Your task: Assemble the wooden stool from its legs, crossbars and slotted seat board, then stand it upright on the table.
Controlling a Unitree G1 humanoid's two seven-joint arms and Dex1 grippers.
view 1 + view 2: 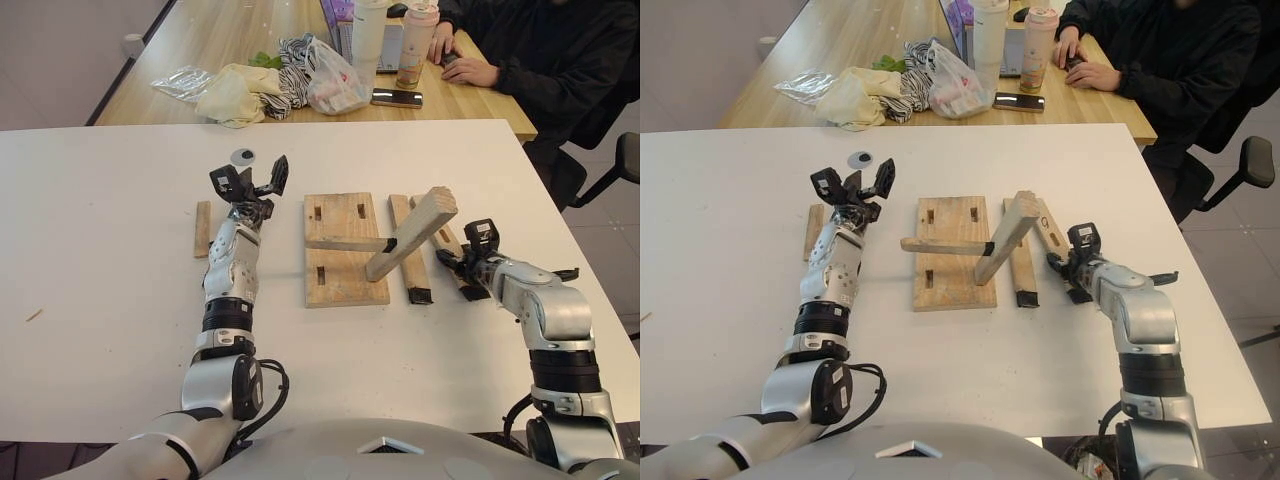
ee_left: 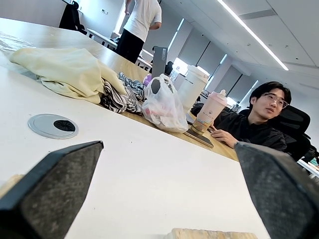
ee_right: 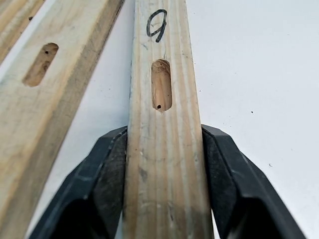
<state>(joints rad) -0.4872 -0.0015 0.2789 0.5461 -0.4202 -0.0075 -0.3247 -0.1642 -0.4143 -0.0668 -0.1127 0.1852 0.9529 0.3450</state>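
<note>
The slotted seat board (image 1: 340, 255) lies flat mid-table. One leg (image 1: 412, 233) leans tilted over its right edge, joined to a crossbar (image 1: 345, 243) that lies across the board. Another leg (image 1: 406, 252) lies flat just right of the board. My right gripper (image 1: 458, 268) is shut on a third leg (image 3: 162, 124), a slotted strip lying on the table at the far right. My left gripper (image 1: 250, 180) hovers open left of the board's far corner, its fingers (image 2: 50, 184) wide apart with nothing between them. A short wooden piece (image 1: 203, 228) lies left of that arm.
A round metal grommet (image 1: 242, 156) sits in the table beyond the left gripper. The wooden table behind holds cloths, a plastic bag (image 1: 335, 80), cups and a phone (image 1: 396, 97). The white table's right edge (image 1: 585, 270) runs close to my right arm.
</note>
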